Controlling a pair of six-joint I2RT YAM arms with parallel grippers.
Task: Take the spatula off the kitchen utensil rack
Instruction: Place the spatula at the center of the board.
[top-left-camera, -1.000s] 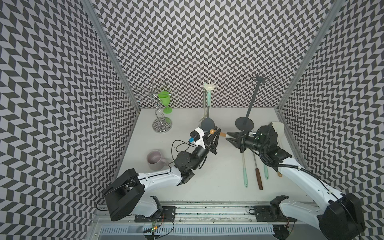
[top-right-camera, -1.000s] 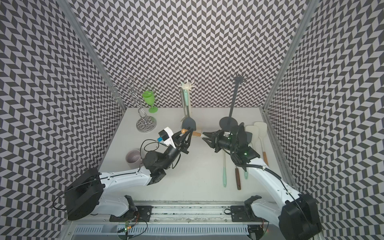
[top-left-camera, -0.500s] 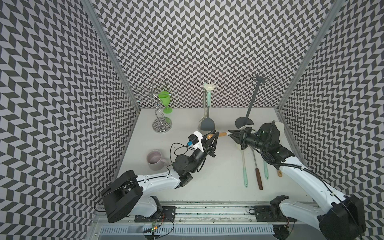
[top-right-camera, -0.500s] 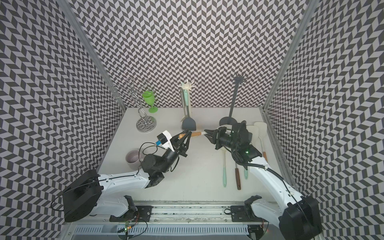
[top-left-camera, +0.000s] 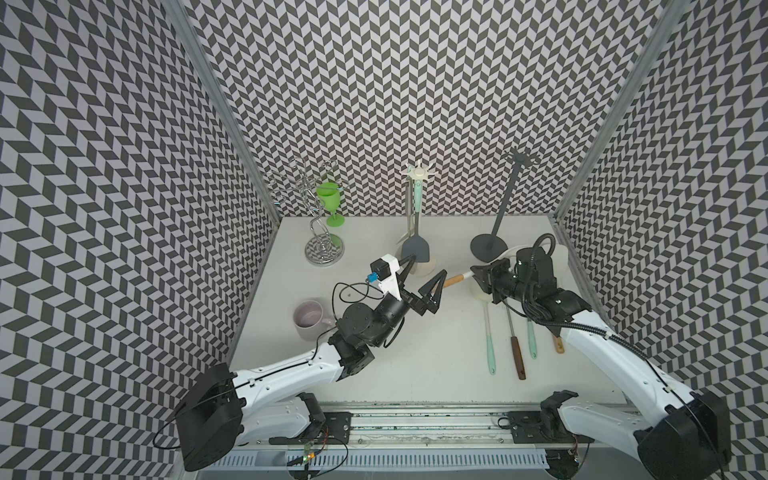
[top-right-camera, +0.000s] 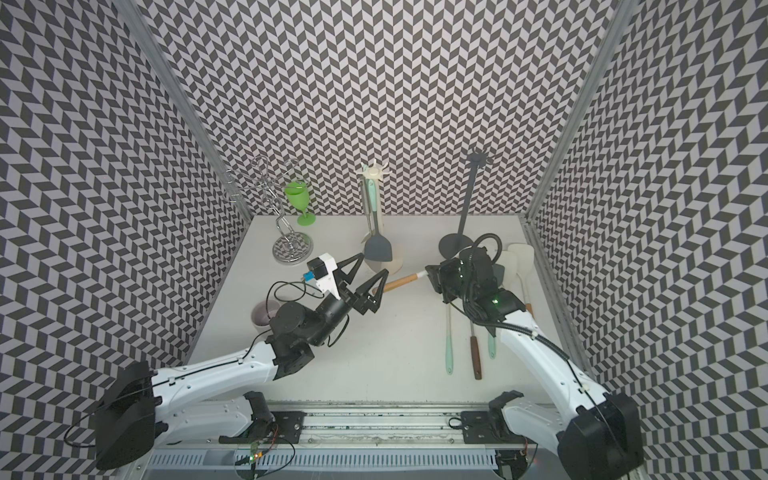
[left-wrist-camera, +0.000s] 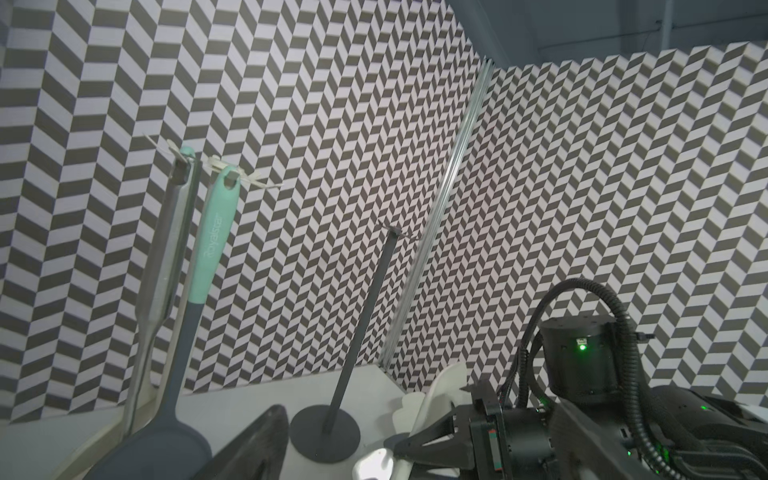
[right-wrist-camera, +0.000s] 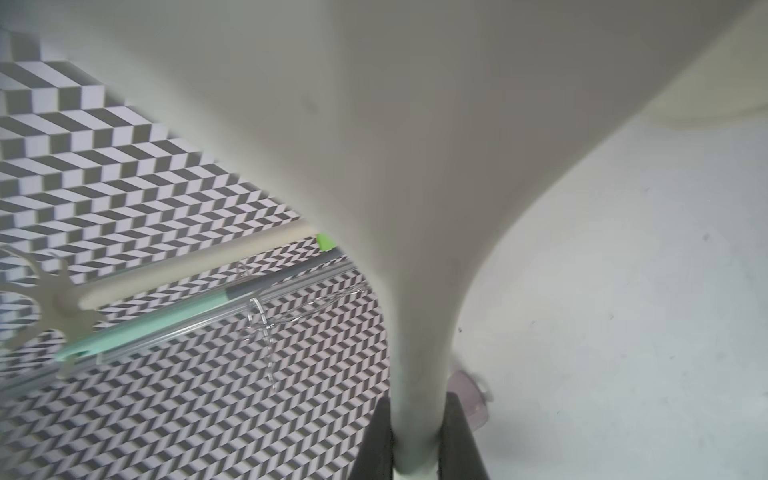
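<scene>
Pinching wooden-handled cream spatula (top-left-camera: 456, 279) by neck in right gripper (right-wrist-camera: 419, 436); holding left gripper (top-left-camera: 429, 266) spread wide beside the handle's end.

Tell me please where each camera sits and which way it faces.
Both top views: high above the arm bases, looking down on the table; left arm and right arm show almost whole, left pincer open, right pincer shut on the spatula.
Left wrist: on the left arm, facing the rack and the right arm; both own fingers show.
Right wrist: behind the right pincer, looking along the spatula blade; both own fingers show.
Shared: both wrist views show the rack with its teal-handled turner.
</scene>
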